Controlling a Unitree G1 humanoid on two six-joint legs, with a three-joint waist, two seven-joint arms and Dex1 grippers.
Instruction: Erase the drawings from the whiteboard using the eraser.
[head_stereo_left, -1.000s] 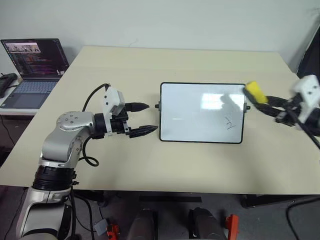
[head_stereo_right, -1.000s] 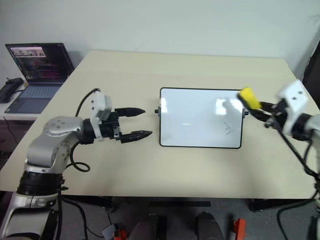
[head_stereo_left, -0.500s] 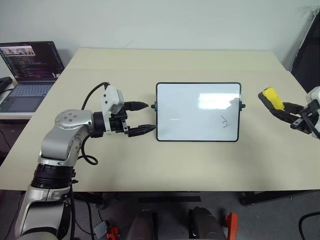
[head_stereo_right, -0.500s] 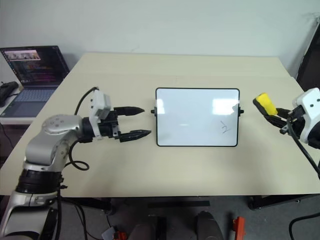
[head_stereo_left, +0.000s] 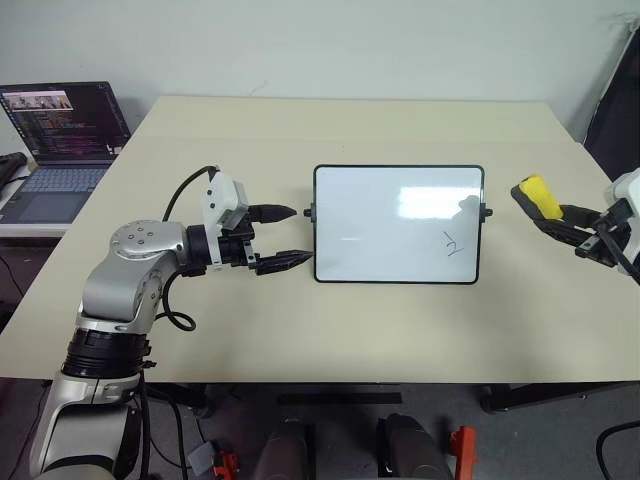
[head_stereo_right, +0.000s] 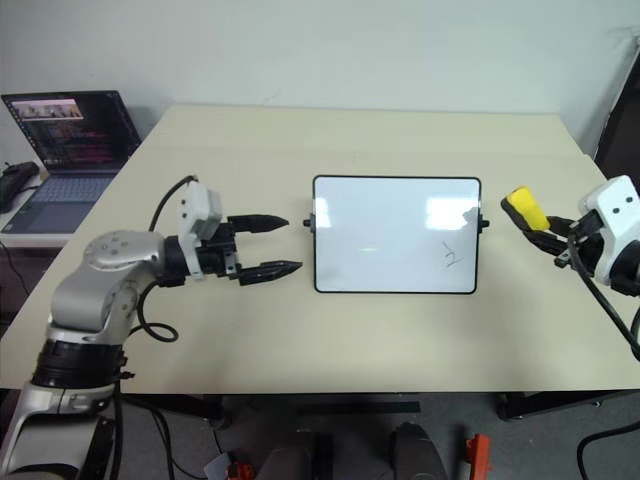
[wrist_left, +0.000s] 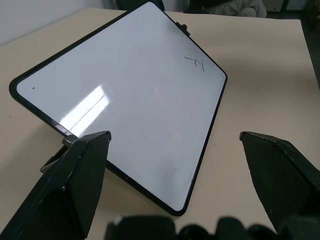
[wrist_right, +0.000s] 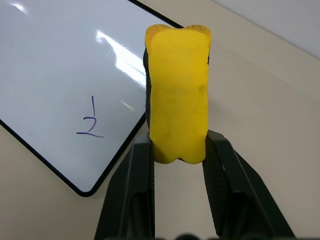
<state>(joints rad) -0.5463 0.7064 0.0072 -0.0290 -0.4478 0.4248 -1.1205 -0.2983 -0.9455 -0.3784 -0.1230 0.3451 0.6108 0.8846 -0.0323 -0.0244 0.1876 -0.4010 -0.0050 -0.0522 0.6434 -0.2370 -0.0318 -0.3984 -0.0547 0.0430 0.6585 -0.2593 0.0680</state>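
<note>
The whiteboard lies flat at the table's middle, with one small dark-blue drawing near its lower right corner. The wrist views show that drawing again as a few thin strokes. My right gripper hovers just right of the board's right edge, shut on the yellow eraser, which sticks out past the fingertips. Left of the board, my left gripper stands open with nothing between its fingers, its tips close to the board's left edge and side knob.
An open laptop sits on a side table at the far left. Bare tan tabletop surrounds the board on every side. A pale glare patch lies on the board's upper part.
The view has shifted. The right gripper with the eraser, which overlapped the board's upper right corner a second ago, now hangs apart from it to the right. The left gripper kept still.
</note>
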